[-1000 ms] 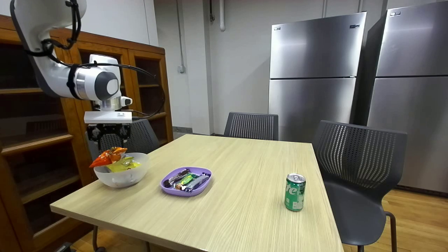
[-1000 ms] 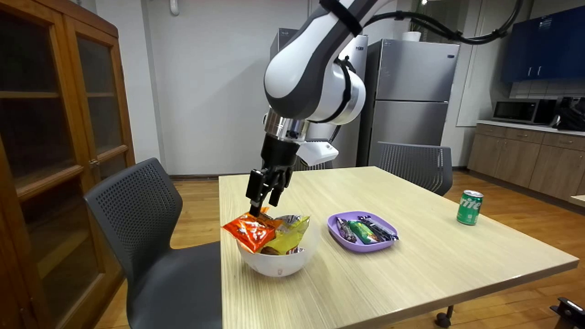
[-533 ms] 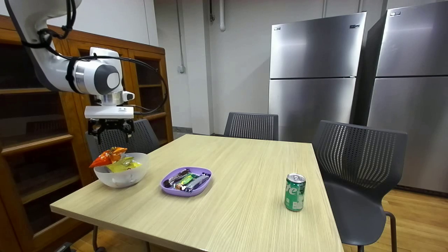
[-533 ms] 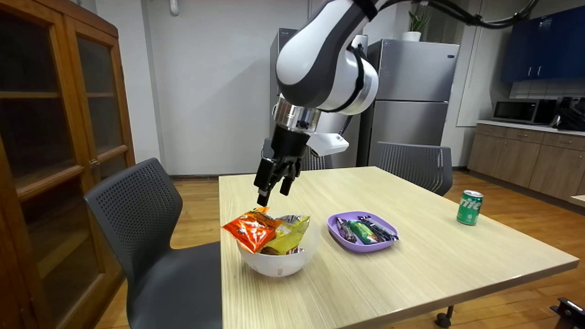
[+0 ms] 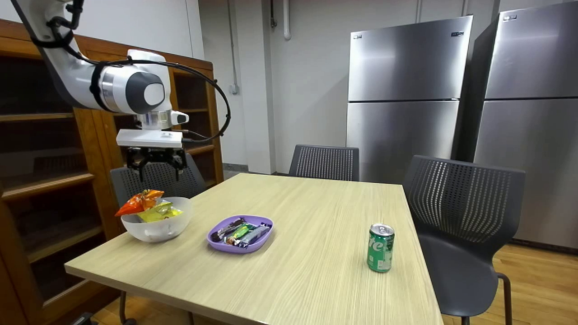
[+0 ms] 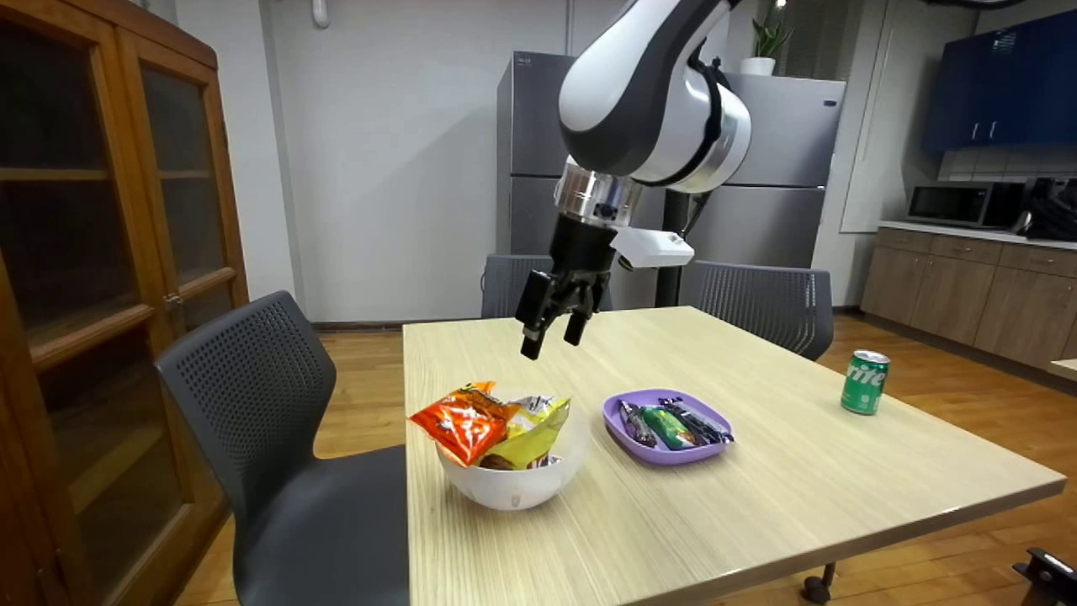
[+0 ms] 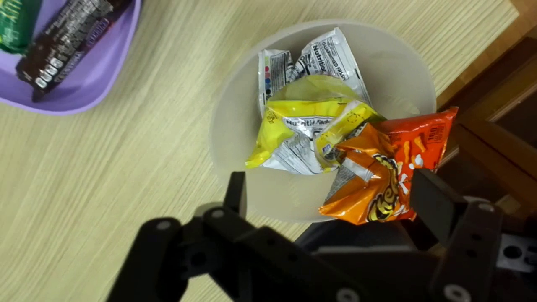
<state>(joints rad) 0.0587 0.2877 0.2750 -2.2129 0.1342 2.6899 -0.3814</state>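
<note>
My gripper [image 5: 159,178] is open and empty. It hangs above and behind the white bowl, and it also shows in an exterior view [image 6: 552,344]. In the wrist view its two black fingers [image 7: 237,193] stand wide apart over the near rim. The translucent white bowl [image 6: 513,491] holds snack bags. An orange Cheetos bag [image 7: 369,180] rests on top and sticks out over the rim. A yellow bag [image 7: 312,109] lies beside it, and a silver-white bag back [image 7: 329,54] shows behind. No bag touches the fingers.
A purple tray [image 6: 618,433] with several wrapped candy bars [image 6: 669,427] stands beside the bowl. A green Sprite can [image 5: 380,248] stands upright farther along the wooden table [image 5: 316,207]. Dark chairs [image 6: 328,505] surround the table, and a wooden cabinet [image 5: 58,216] stands beside it.
The gripper has risen off the orange bag and moved right in both exterior views. Its fingers have spread wider. The bags, bowl, tray and can have stayed in place.
</note>
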